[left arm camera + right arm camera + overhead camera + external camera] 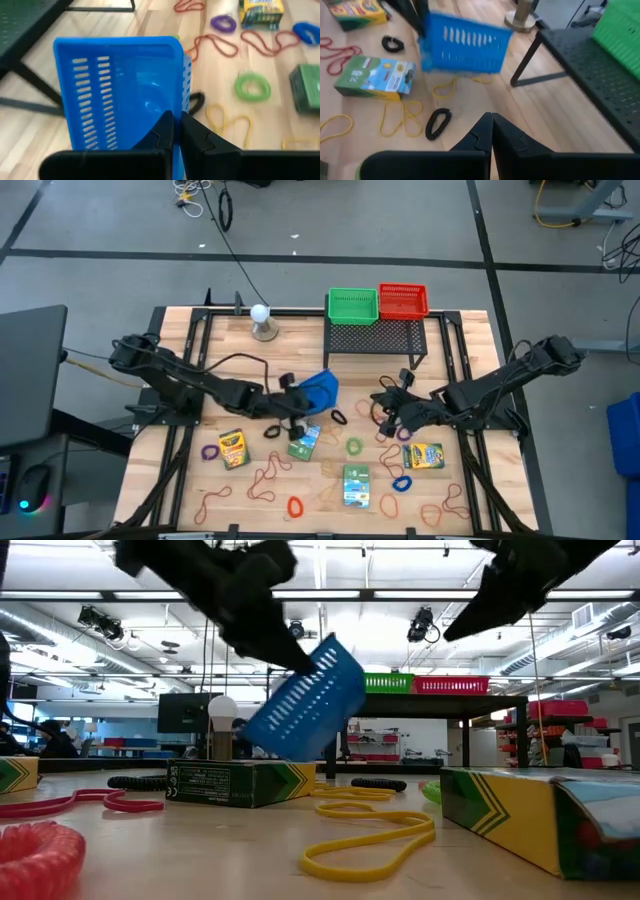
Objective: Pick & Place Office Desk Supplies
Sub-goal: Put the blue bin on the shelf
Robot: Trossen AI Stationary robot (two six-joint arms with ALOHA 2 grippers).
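Observation:
My left gripper [290, 406] is shut on a blue slotted basket [322, 390], which hangs tilted above the table in the low view [305, 705]. My right gripper [386, 404] is shut and holds nothing. It hovers to the basket's right, above a black loop [438, 122]. Crayon boxes lie flat on the wood: yellow ones [232, 448] [424, 455] and green ones [303, 442] [356, 485]. Around them lie reddish rubber bands [268, 475] and small loops in purple [210, 451], green [354, 446], blue [401, 482] and red [295, 506]. My left gripper pinches the blue basket's side wall at its upper rim [178, 131]. One finger [162, 134] is inside the basket and the other [200, 137] outside. The basket is lifted clear of the table and tilted, its open side turned toward the wrist.
A black mesh rack [375, 338] stands at the far middle, with a green basket [353, 304] and a red basket [403, 300] on top. A white ball on a round stand [263, 320] is left of it. Yellow bands [365, 840] lie near the table's front.

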